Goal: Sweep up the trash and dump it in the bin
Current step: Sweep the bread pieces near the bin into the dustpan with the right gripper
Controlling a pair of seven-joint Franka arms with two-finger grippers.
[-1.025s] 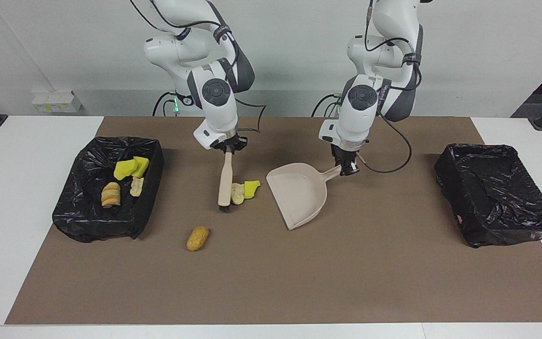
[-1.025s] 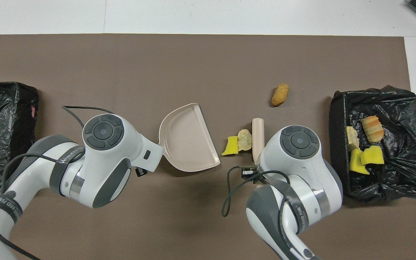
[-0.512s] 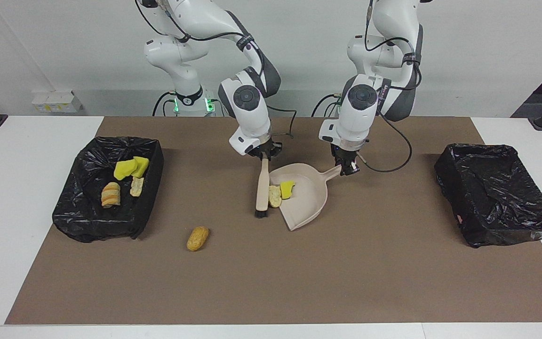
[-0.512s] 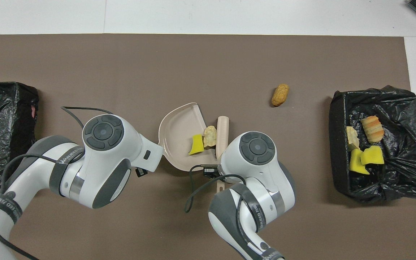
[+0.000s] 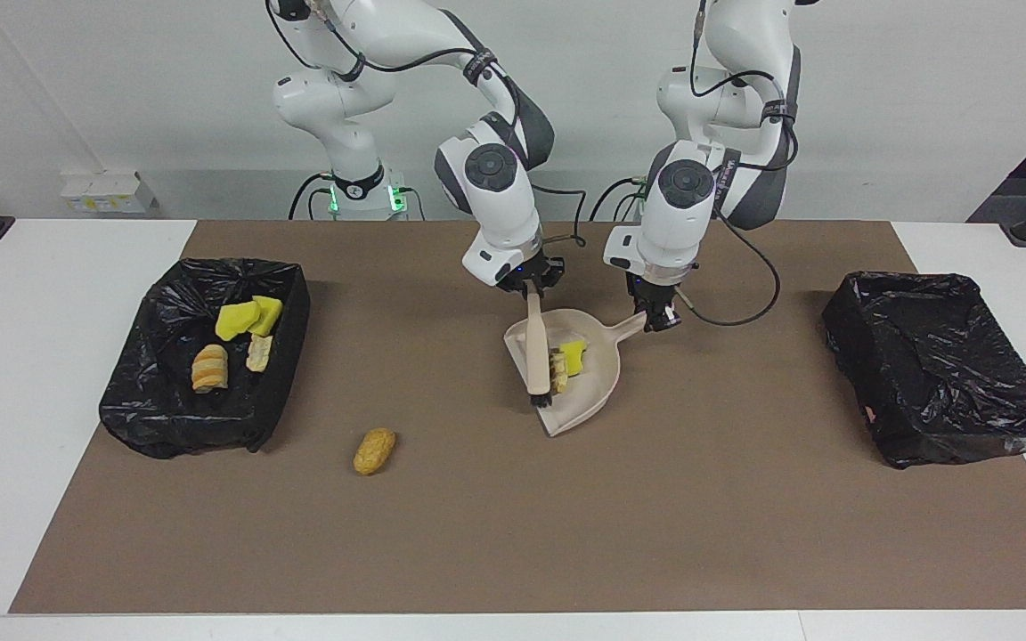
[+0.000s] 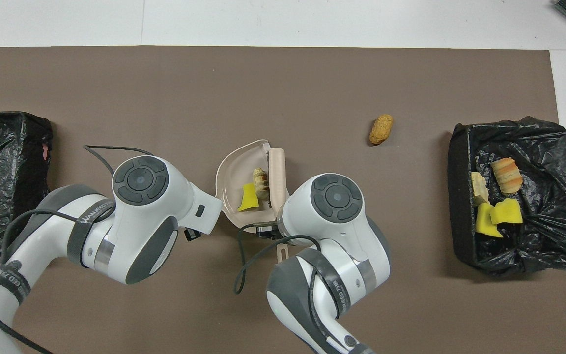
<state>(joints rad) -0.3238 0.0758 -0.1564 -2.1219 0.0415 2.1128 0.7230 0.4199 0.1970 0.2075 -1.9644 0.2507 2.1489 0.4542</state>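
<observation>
My right gripper [image 5: 531, 287] is shut on the handle of a beige brush [image 5: 535, 343], whose bristles rest inside the beige dustpan [image 5: 589, 396]. A yellow chunk [image 5: 575, 354] and a beige scrap [image 5: 558, 365] of trash lie in the pan against the brush; both also show from overhead, the chunk [image 6: 248, 199] and the scrap [image 6: 260, 179]. My left gripper [image 5: 658, 318] is shut on the dustpan's handle [image 5: 633, 328]. One golden-brown piece [image 5: 375, 450] lies loose on the mat, farther from the robots, toward the right arm's end.
A black-lined bin [image 5: 175, 427] at the right arm's end of the table holds several scraps. A second black-lined bin [image 5: 949, 427] sits at the left arm's end. Everything rests on a brown mat [image 5: 513, 534].
The right gripper swept the brush toward the left arm's end, pushing the yellow chunk and beige scrap off the mat into the dustpan. The left gripper and pan stayed put.
</observation>
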